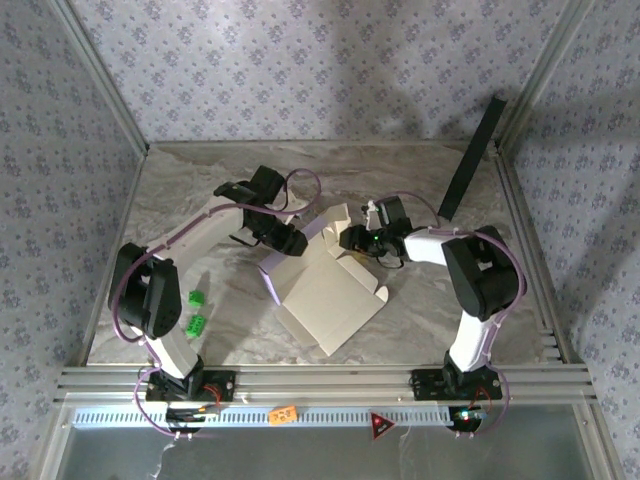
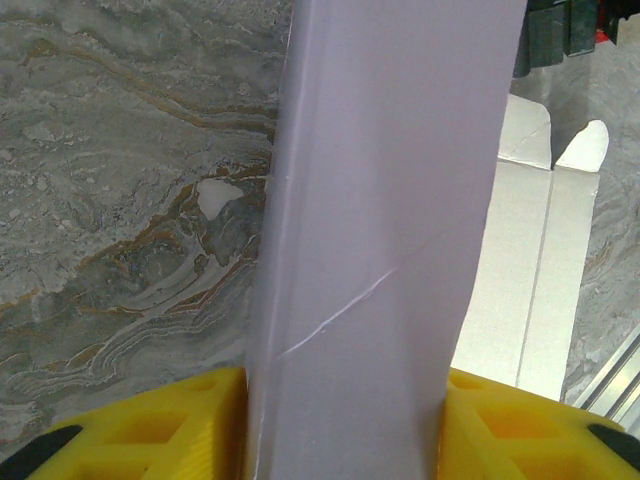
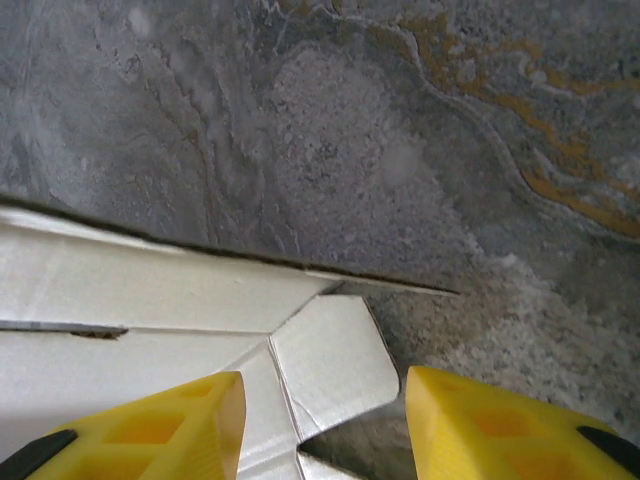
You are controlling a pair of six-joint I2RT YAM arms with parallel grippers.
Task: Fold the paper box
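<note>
The paper box [image 1: 330,295] blocks mid-table; green blocks [image 1: 196,311] crowd the left, far table [image 1: 330,165] open.

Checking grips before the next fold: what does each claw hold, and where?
Left claw clamps the paper box by its raised lavender panel. Right claw, open, straddles a small flap without gripping.

Your grey marbled table [image 1: 420,330] carries the paper box [image 1: 330,295] at its middle, two small green blocks [image 1: 197,298] near left, and a black panel [image 1: 472,158] leaning far right

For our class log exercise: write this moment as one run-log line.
left gripper: clamping paper box wall | right gripper: open over flap | fold: unfinished
</note>
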